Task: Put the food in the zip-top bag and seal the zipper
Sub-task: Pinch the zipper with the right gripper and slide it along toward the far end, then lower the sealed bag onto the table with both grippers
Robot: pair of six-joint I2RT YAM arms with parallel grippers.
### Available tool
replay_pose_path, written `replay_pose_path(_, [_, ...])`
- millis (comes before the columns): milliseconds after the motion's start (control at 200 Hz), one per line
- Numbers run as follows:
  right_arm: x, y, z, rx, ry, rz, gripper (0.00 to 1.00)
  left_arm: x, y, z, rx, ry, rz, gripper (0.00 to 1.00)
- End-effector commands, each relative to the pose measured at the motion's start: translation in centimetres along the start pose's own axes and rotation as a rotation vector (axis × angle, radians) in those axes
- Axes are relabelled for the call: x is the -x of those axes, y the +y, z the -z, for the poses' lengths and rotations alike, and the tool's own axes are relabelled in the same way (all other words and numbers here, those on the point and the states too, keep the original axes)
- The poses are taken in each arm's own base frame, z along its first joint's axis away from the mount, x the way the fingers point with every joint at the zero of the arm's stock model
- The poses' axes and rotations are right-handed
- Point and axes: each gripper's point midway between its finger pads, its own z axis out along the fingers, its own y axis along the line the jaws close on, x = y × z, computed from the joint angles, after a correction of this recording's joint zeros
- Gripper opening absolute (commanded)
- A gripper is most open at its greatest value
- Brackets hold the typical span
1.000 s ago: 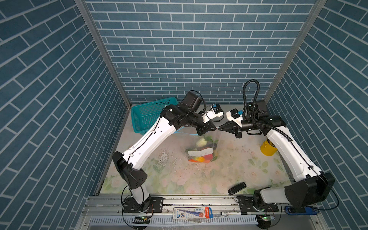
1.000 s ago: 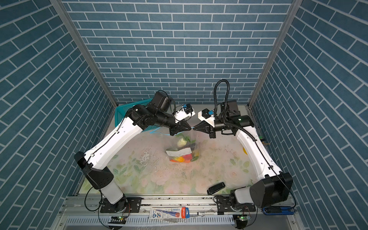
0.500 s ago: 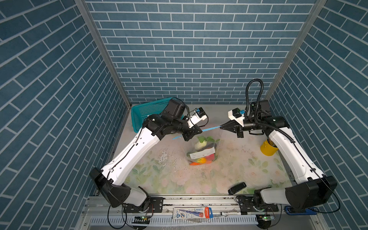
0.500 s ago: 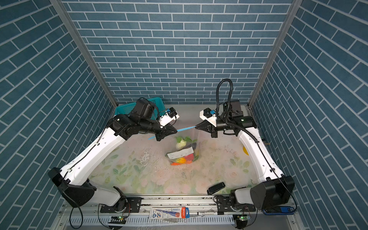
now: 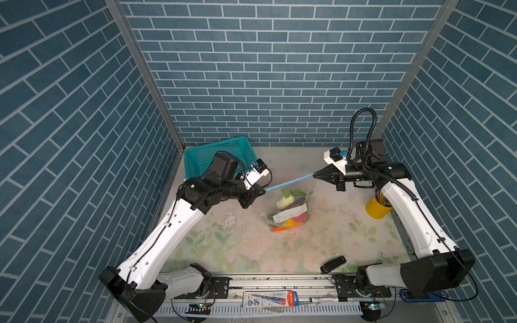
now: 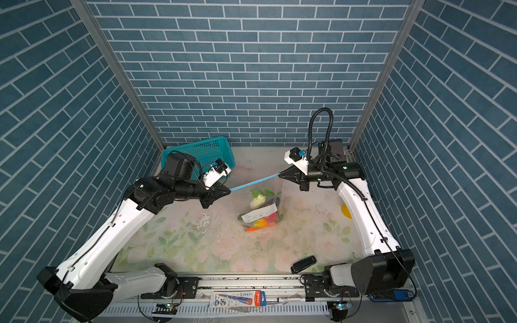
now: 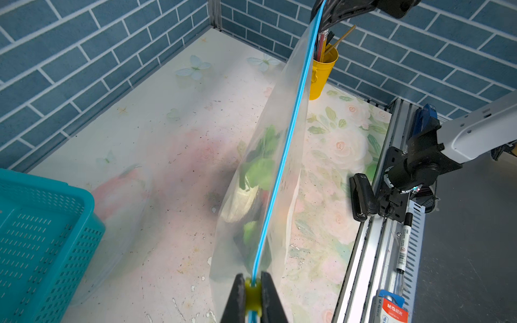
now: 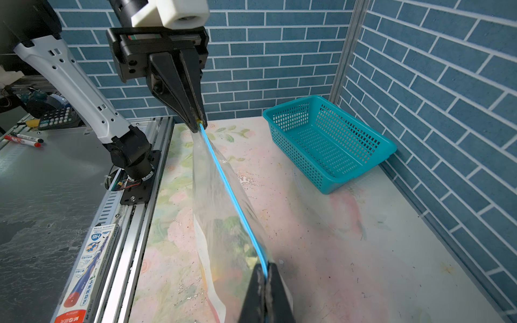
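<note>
The clear zip-top bag (image 5: 303, 197) hangs stretched between my two grippers in both top views, its bottom resting on the table. The food (image 5: 286, 200) lies bunched inside behind a white label: a white-and-green piece, red and yellow pieces, an orange carrot (image 5: 278, 228). The blue zipper (image 5: 289, 183) (image 6: 254, 182) runs taut as one thin line. My left gripper (image 5: 263, 191) (image 7: 252, 276) is shut on the yellow slider (image 7: 253, 293) at the strip's left end. My right gripper (image 5: 314, 175) (image 8: 264, 268) is shut on the strip's other end.
A teal mesh basket (image 5: 218, 156) stands at the back left, just behind the left wrist. A yellow cup of pens (image 5: 377, 209) sits by the right arm. A small black device (image 5: 333, 263) lies near the front edge, and a pencil box (image 5: 270, 297) on the front rail.
My left gripper has drawn leftward away from the right gripper, which also pulled back slightly. The blue strip between them has lengthened into a straight taut line.
</note>
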Motion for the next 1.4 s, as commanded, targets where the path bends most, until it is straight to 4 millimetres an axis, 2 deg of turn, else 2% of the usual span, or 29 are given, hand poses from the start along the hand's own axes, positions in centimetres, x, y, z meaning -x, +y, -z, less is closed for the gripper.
replay_pose_path(0, [1.5, -1.1, 1.7, -0.090, -0.011, 0.057, 0.00, -3.5, 1.2, 1.0, 0.078, 0.117, 0.069, 0.07])
replay_pose_path(340, [1.4, -1.1, 2.0, -0.117, 0.009, 0.049, 0.00, -4.5, 1.8, 1.9, 0.129, 0.125, 0.075, 0.07])
replay_pose_path(490, [1.5, -1.5, 2.1, -0.140, 0.001, 0.032, 0.00, -3.5, 0.6, 1.5, 0.047, 0.092, 0.098, 0.07])
replay_pose_path(600, [1.5, -1.5, 2.0, -0.143, -0.011, 0.026, 0.00, -3.4, 0.5, 1.3, 0.032, 0.097, 0.104, 0.05])
replay_pose_path(685, [1.5, -1.5, 1.9, -0.146, -0.011, 0.003, 0.00, -2.2, 0.2, 1.3, 0.008, 0.065, 0.095, 0.04])
replay_pose_path(755, [1.6, -1.0, 1.5, -0.148, -0.002, -0.021, 0.40, -0.3, -0.6, 1.0, -0.032, 0.026, 0.079, 0.04])
replay_pose_path(815, [1.5, -0.1, 1.2, -0.134, 0.009, -0.027, 0.64, 1.3, -1.9, 0.4, -0.077, 0.004, 0.031, 0.03])
replay_pose_path(900, [1.7, 1.4, 1.2, -0.145, 0.045, 0.004, 0.75, 2.4, -3.0, -0.5, -0.120, 0.000, -0.010, 0.03])
replay_pose_path(990, [2.2, 2.7, 0.7, -0.133, 0.106, 0.078, 0.84, 2.8, -3.3, -0.6, -0.137, 0.008, -0.032, 0.01])
replay_pose_path(1090, [2.8, 3.6, -1.2, -0.045, 0.178, 0.106, 0.85, 3.5, -3.6, -0.2, -0.147, -0.015, -0.052, 0.01])
replay_pose_path(1265, [1.9, 5.4, -4.5, 0.109, 0.296, 0.133, 0.85, 3.5, -3.8, 0.3, -0.145, -0.031, -0.077, 0.01])
replay_pose_path(1330, [1.6, 5.4, -5.2, 0.126, 0.326, 0.136, 0.80, 3.4, -3.9, 0.4, -0.146, -0.031, -0.082, 0.02])
replay_pose_path(1395, [1.3, 5.2, -5.9, 0.144, 0.353, 0.128, 0.69, 3.3, -3.9, 0.4, -0.146, -0.035, -0.086, 0.02])
